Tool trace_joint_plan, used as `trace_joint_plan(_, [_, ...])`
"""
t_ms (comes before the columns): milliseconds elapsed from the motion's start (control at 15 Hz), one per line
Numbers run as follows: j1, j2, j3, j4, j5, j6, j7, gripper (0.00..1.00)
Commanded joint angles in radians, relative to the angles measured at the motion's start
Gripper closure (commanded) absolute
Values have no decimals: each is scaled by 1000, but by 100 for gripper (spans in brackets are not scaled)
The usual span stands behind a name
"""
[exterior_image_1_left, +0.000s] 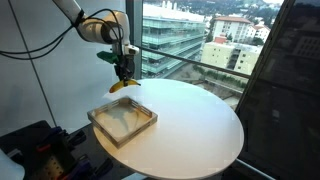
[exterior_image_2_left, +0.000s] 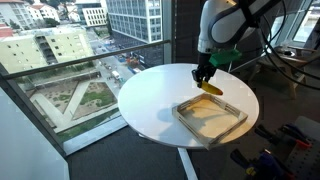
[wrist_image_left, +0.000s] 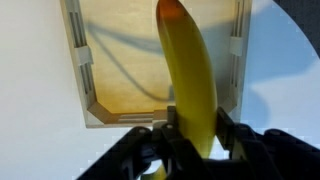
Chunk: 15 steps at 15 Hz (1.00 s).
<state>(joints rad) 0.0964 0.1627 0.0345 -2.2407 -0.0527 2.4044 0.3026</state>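
Status: the banana is off the table and in my gripper, so the lift looks done. It has not been set down, and as far as I can judge it touches nothing but me.

Gripper: closed down to the banana's width, with one finger pressed on each side near the middle of the fruit. In the wrist view one end of it sticks out ahead of me. In both exterior views the banana hangs just below my gripper.

Surroundings: a shallow wooden tray lies beneath me. Its near wall sits just beyond my fingertips in the wrist view, and the banana's far end lies over the tray floor. In both exterior views there is open air between the fruit and the tray. The tray rests on the round white table, and I can make out nothing in it.
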Motion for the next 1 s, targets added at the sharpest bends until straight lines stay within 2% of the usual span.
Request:
trace_joint_plan(0, [8,1,4,-24,-19,58,-10,84])
trace_joint_plan(333, [13,23,10,-44,8,117,-24,84])
trace_joint_plan(933, [-6,52,12,-82,83,120,-77,84])
